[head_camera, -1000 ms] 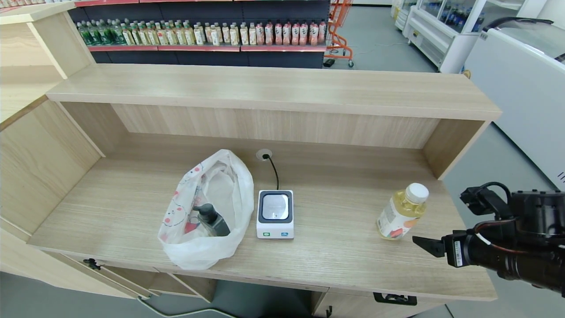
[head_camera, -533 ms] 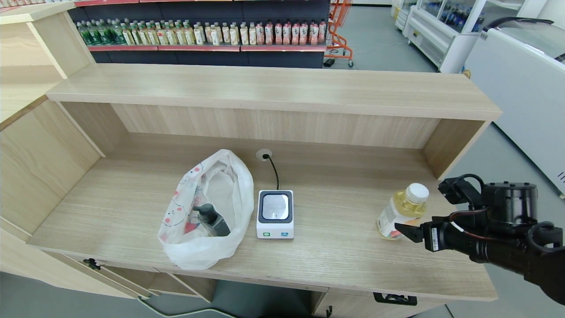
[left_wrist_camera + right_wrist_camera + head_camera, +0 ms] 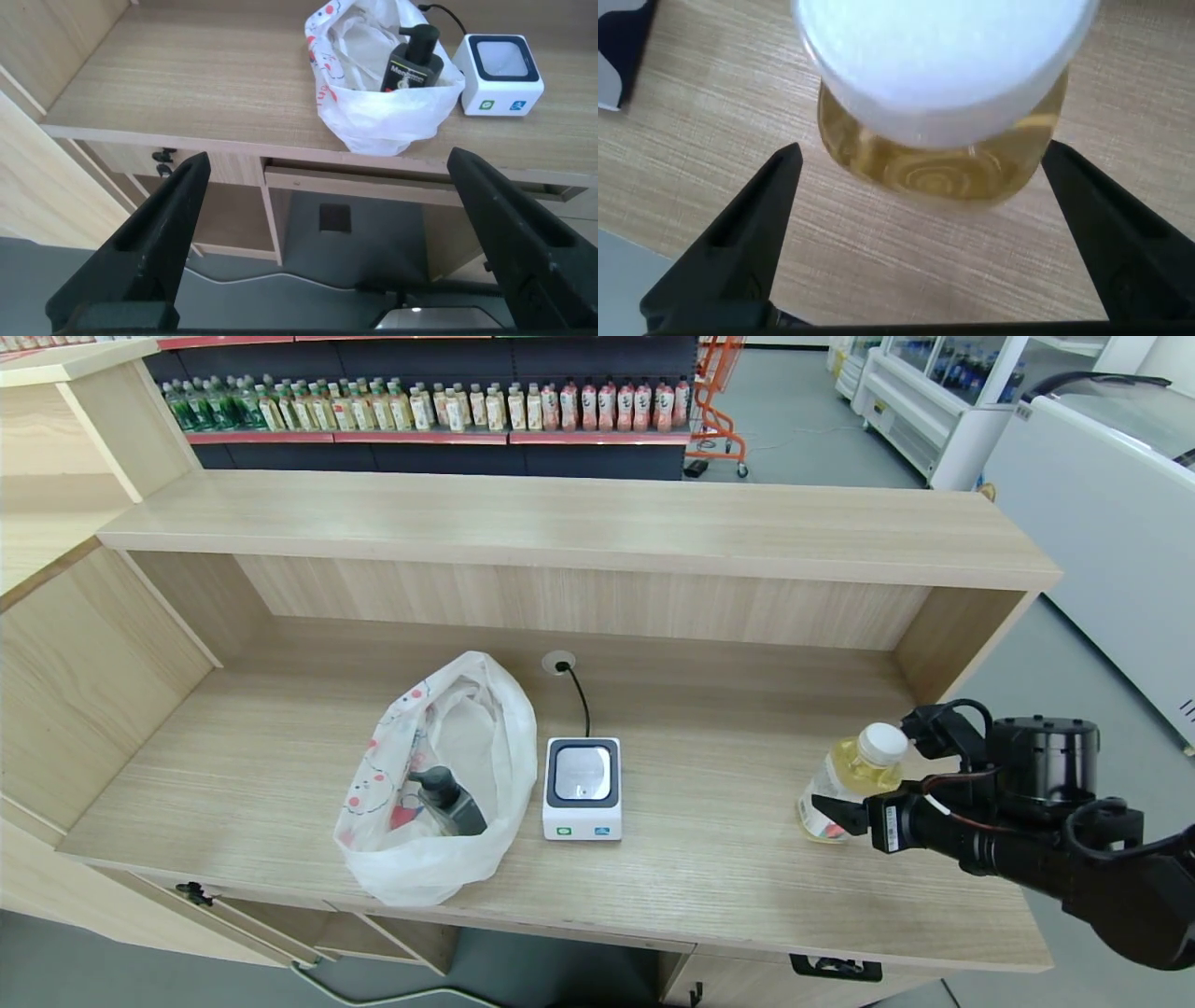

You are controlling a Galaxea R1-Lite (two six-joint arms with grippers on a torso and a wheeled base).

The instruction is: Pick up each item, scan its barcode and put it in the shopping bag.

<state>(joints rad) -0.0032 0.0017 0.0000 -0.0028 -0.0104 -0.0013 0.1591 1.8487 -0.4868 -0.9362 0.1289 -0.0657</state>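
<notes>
bottle: clear, yellow liquid, white cap. it stands upright near the right end of the counter, well to the right of the scanner. long axis vertical.

right gripper: the nearer one by far. it sits at the bottle's right side, with the arm lying low and roughly level across the counter's right front corner, pointing toward the robot's left. jaws spread wide, holding nothing. in the right wrist view the cap and shoulder lie just inside the line of the two fingertips, one finger to each side, counter showing in both gaps, so no contact. in the head view the near finger overlaps the bottle's lower label; the far finger is hidden behind the bottle.

judgement: step in hand is the grasp of the bottle. it is only shallowly between the fingers, so a little more advance along the arm's line before closing looks wise. it is tall and narrow, so a one-sided touch could tip it.

left gripper: wide open, empty, held higher than the counter's front edge on the left.

shopping bag: just left of the scanner, mouth open, a dark pump bottle inside.
</notes>
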